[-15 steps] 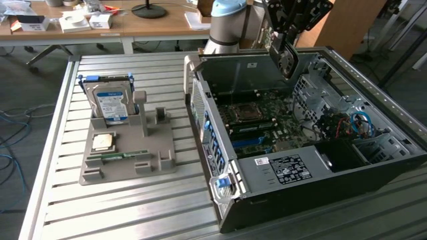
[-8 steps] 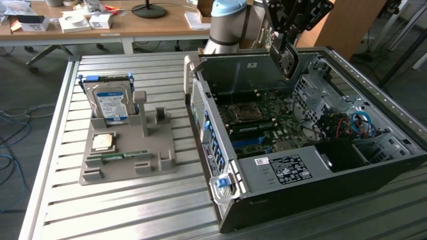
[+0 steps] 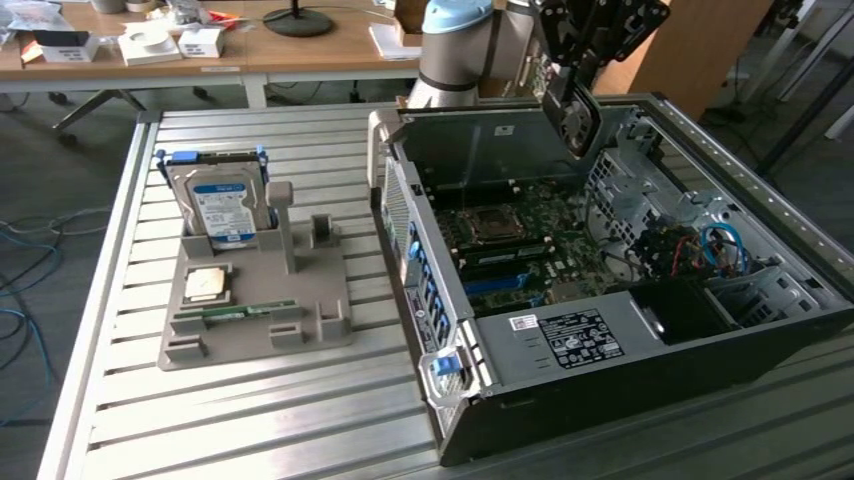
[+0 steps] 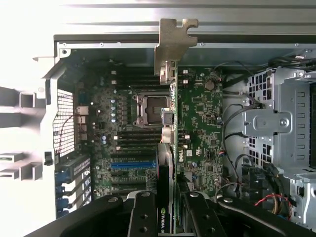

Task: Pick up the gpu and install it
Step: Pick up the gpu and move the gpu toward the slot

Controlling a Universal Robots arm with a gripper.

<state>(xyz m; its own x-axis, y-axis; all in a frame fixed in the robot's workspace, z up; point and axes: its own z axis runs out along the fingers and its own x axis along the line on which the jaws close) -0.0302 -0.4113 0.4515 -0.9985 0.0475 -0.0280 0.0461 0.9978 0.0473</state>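
The gpu (image 3: 578, 122) hangs on edge above the far side of the open computer case (image 3: 561, 340), with my gripper (image 3: 583, 85) shut on its upper part. In the wrist view the gpu (image 4: 168, 148) is edge-on between the black fingers (image 4: 143, 217), and its pale silver metal bracket (image 4: 174, 44) points away from the camera. Below it lies the green motherboard (image 4: 202, 113) with a blue slot (image 4: 132, 164) and an empty processor socket (image 4: 150, 108). The card is in the air, clear of the board.
A grey holder tray (image 3: 254, 340) on the slatted metal table at the exterior view's left carries a silver hard drive (image 3: 220, 205), a processor chip (image 3: 207, 285) and a RAM stick (image 3: 247, 312). Drive cages and cables (image 3: 707, 250) fill the case's right part. Desks stand behind.
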